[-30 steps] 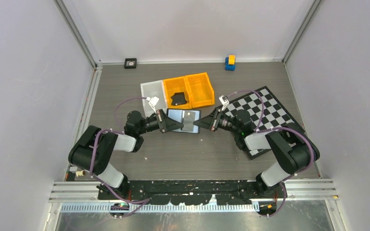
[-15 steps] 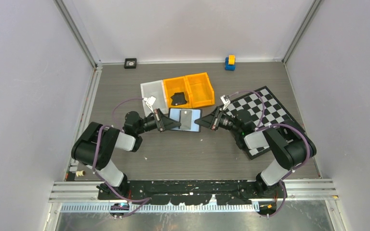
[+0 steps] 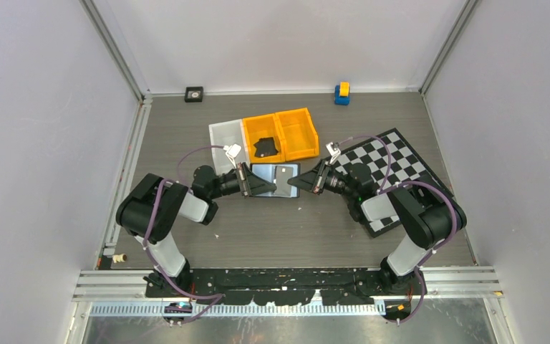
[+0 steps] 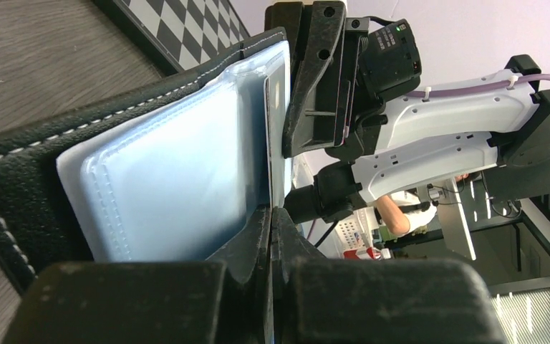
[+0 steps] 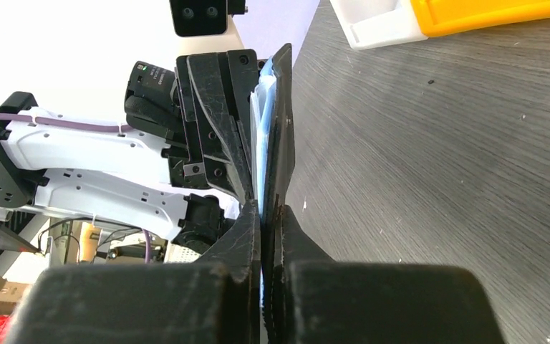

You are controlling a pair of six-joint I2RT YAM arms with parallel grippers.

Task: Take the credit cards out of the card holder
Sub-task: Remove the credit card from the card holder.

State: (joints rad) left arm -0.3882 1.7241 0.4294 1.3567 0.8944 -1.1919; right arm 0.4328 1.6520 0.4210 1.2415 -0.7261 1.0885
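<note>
The card holder [image 3: 265,172] is held open between my two grippers above the middle of the table, its pale grey-blue panels facing up. In the left wrist view its blue sleeve [image 4: 150,165] is left of centre, with a thin credit card [image 4: 278,107] standing out of it edge on. My left gripper [image 3: 269,188] [image 4: 271,215] is shut on that card's near edge. My right gripper [image 3: 291,184] [image 5: 268,215] is shut on the holder's black cover [image 5: 281,129] from the opposite side. The two grippers' fingertips almost meet.
Two orange bins [image 3: 297,132] stand just behind the holder; the left one holds dark flat pieces [image 3: 266,147]. A white tray [image 3: 225,134] sits left of them. A chessboard [image 3: 401,161] lies under the right arm. A black block with a ring [image 3: 194,94] and a blue-yellow block [image 3: 341,92] sit at the back wall.
The left arm has shifted a little to the right, its gripper closer in on the holder. The holder and the right gripper have stayed nearly in place.
</note>
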